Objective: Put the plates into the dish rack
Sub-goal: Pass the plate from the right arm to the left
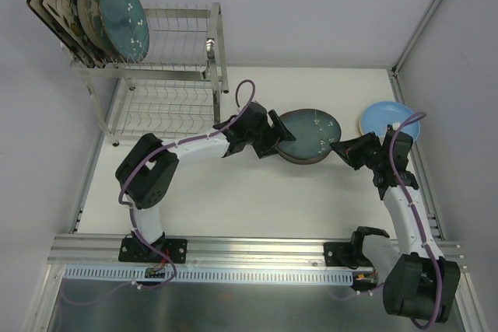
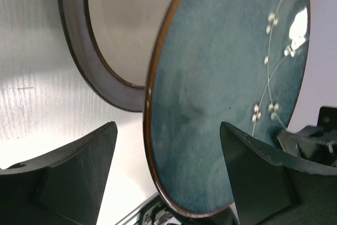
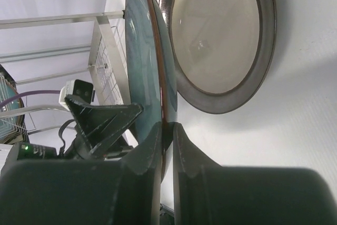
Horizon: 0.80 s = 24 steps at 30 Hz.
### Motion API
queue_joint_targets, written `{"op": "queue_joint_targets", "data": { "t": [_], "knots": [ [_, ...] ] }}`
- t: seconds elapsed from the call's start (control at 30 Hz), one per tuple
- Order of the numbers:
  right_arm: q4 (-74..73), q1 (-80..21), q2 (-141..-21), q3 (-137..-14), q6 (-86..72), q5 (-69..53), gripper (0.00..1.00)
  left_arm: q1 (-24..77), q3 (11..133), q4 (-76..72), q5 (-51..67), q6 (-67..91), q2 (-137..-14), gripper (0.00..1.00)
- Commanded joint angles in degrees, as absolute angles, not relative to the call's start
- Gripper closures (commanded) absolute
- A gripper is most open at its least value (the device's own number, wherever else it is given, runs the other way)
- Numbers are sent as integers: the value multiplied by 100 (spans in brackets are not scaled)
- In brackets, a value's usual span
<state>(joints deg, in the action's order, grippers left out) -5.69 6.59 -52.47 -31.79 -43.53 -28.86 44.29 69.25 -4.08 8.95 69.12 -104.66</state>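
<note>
- Right fingers (image 3: 145, 151) pinch the teal plate (image 3: 142, 61) by its rim, tilted above the cream plate (image 3: 221, 35) on the worktop (image 1: 233, 192).
- Left fingers (image 2: 79, 167) stand wide, straddling its opposite edge without touching.
- Rack (image 1: 179, 60), far left, holds upright plates (image 1: 117, 17); blue plate (image 1: 385, 118) lies far right.

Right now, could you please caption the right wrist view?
Right jaws shut on the rim of the teal plate, dark-rimmed cream plate beyond, dish rack at left.
</note>
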Motion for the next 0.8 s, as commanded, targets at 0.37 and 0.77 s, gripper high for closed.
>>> {"op": "queue_joint_targets", "data": {
  "t": [0.37, 0.77],
  "knots": [
    [343, 554, -4860, -3226, -4641, -3463, 99, 4184, 6829, -1467, 1186, 7945, -10441, 64],
    [27, 492, -4869, -3313, -4343, -3402, 99, 4131, 6706, -2223, 1397, 8253, -10433, 99]
  ]
}}
